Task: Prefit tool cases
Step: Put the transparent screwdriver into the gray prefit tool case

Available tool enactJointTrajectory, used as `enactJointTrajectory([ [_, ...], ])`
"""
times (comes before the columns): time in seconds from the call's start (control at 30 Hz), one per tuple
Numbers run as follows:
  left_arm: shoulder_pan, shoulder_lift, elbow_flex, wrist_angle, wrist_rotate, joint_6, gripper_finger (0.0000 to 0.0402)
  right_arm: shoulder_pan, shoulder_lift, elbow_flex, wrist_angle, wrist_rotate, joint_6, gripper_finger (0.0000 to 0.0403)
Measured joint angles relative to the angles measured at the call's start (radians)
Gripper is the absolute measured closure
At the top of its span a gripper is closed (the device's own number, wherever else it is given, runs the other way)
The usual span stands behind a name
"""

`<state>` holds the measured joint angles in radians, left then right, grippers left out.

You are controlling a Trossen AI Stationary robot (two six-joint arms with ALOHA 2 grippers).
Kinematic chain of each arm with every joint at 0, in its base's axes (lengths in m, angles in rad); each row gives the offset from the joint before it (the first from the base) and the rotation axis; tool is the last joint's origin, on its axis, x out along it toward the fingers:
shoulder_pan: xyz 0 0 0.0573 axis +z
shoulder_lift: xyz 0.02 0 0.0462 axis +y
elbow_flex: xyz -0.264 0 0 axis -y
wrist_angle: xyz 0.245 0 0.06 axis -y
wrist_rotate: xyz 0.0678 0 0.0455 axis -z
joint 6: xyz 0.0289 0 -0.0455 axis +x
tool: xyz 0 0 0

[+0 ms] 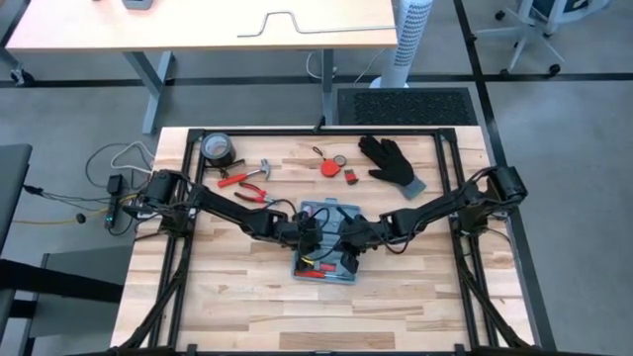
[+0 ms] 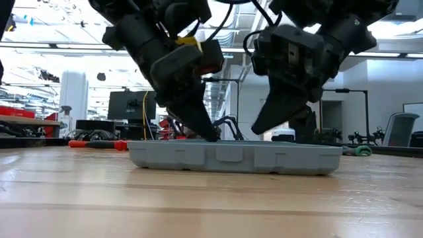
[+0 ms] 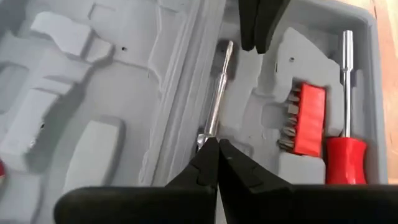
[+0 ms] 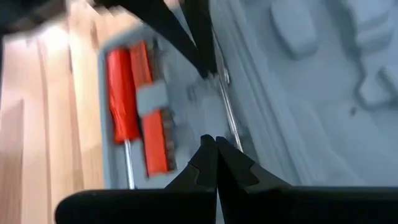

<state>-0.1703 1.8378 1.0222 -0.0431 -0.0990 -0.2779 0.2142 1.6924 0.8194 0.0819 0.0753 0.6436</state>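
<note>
Case: the open blue-grey tool case (image 1: pixel 326 252) lies flat at the middle of the wooden counter (image 1: pixel 237 297), its grey moulded recesses facing up.
Inside the case: a red bit holder (image 3: pixel 308 118) and a red-handled screwdriver (image 3: pixel 346 158) sit side by side in one half; a thin metal rod (image 3: pixel 216 102) lies along the central ridge.
Left tool: the left tool (image 3: pixel 217 149) is over the case from its left side, fingers clenched together, tips at one end of the metal rod.
Right tool: the right tool (image 4: pixel 215 144) is over the case from its right side, fingers also pressed together, tips just beside the rod.
Behind the case: pliers with red handles (image 1: pixel 247 193), a dark tape roll (image 1: pixel 218 148) and a black glove (image 1: pixel 391 163) lie well apart from it.
</note>
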Motion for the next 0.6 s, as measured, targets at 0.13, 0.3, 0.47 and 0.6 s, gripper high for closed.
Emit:
enactJointTrajectory([
  [0.13, -0.002, 0.015, 0.002, 0.004, -0.005, -0.001, 0.0401, -0.008, -0.001, 0.001, 0.008, 0.028, -0.007, 0.0399],
  [0.3, 0.005, 0.060, 0.003, 0.050, 0.020, -0.012, 0.0401, -0.017, -0.001, 0.001, 0.014, 0.029, -0.020, 0.0399],
  [0.47, 0.005, 0.092, 0.006, 0.107, 0.040, -0.048, 0.0401, -0.022, -0.001, 0.001, 0.008, 0.029, -0.024, 0.0399],
  [0.6, 0.005, 0.093, 0.005, 0.118, 0.042, -0.048, 0.0401, -0.026, -0.001, -0.006, 0.001, 0.029, -0.027, 0.0399],
])
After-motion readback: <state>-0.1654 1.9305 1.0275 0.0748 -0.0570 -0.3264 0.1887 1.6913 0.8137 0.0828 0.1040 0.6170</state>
